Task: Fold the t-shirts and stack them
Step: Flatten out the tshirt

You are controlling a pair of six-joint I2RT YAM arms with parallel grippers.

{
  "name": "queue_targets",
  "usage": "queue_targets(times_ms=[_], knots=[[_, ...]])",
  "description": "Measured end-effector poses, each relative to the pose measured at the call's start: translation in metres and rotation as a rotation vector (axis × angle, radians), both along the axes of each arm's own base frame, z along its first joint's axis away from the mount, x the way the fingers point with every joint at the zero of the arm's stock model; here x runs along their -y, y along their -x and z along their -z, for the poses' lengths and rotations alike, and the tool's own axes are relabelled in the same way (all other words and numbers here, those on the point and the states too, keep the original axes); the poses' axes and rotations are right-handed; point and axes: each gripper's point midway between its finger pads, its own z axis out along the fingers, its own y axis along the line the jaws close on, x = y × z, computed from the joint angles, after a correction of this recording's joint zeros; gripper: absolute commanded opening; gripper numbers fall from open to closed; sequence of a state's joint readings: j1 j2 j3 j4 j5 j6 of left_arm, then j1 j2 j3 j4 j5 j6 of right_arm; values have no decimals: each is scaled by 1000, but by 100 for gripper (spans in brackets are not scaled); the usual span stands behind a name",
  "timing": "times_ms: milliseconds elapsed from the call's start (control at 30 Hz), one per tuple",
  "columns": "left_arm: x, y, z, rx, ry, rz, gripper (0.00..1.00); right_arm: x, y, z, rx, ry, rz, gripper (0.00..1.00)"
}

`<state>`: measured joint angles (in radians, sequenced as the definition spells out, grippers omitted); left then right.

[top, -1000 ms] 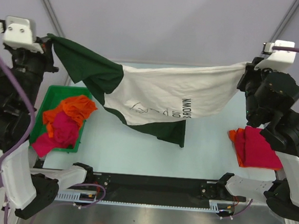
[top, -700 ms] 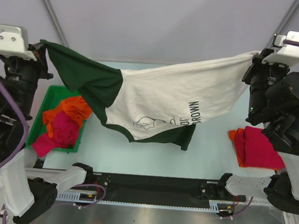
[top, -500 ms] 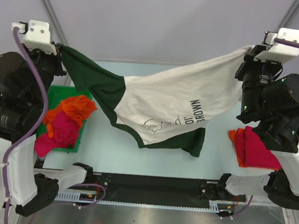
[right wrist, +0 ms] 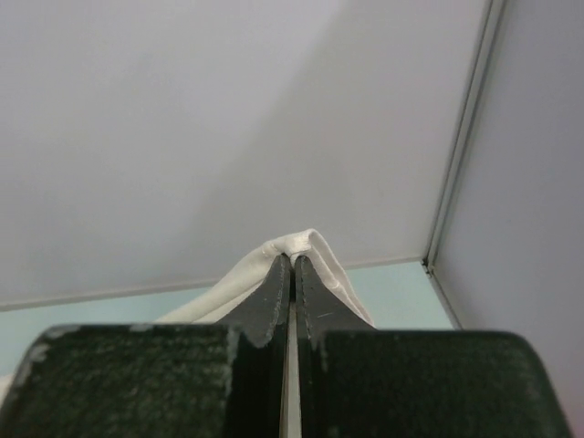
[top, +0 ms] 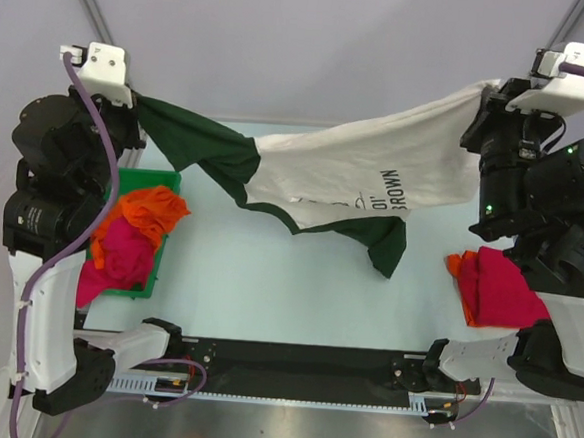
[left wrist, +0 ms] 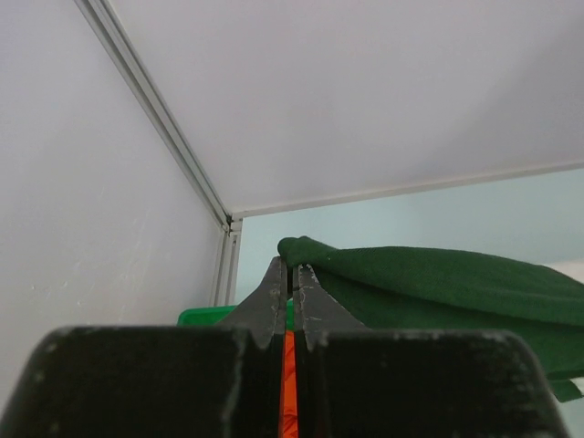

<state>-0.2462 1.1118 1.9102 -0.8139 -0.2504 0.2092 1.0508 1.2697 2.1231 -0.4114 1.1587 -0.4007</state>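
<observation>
— What occupied the left side of the cell?
— A green bin [top: 171,180] sat on the pale blue-green table [top: 268,277]. It held a crumpled orange tee [top: 144,211] and a magenta tee [top: 121,252]. Above it, the left gripper [top: 137,98] was clamped on the dark green sleeve [left wrist: 411,274] of the cream tee [top: 366,169], its fingers pressed together on the cloth.
— And across the span?
— The cream tee hung stretched between the arms, sagging mid-span, lettering visible. Whether its lower sleeve touched the surface could not be told. The right gripper [top: 489,92] pinched the cream edge, jaws closed on it. Below, a crimson tee [top: 503,289] lay folded on a second orange tee [top: 456,263]. Pale lilac wall panels [top: 314,40] with metal struts [top: 88,4] enclosed the table.
</observation>
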Motion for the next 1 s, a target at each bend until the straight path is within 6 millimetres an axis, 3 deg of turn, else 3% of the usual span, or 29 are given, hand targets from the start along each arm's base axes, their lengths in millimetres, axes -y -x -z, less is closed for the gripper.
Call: queue_targets(times_ms=[100,200,300,500,633,700,767,833,867,933,1000], knots=[[1,-3,2,-4,0,-1,0,-5,-2,2,-4,-18,-13,0],[0,-5,-1,6,-1,-7,0,-6,-11,24,-38,35,28,0],[-1,0,-8,35,4,-6,0,-5,-5,33,-57,66,37,0],[-7,45,-47,172,39,26,0,4,30,30,-29,54,-19,0],[-14,70,-74,267,61,24,0,24,31,20,-7,-17,51,0],[-13,67,-80,291,65,24,0,32,23,15,6,-24,118,0],[-8,46,-71,264,52,24,0,36,6,6,32,-40,169,0],[1,8,-51,197,32,22,0,52,-27,-9,75,-46,236,0],[6,-16,-40,152,17,22,0,58,-45,-7,75,-52,262,0],[15,-65,-18,75,-3,17,0,62,-77,12,32,-44,285,0],[21,-120,6,-9,-23,5,0,46,-115,47,-53,-22,252,0]])
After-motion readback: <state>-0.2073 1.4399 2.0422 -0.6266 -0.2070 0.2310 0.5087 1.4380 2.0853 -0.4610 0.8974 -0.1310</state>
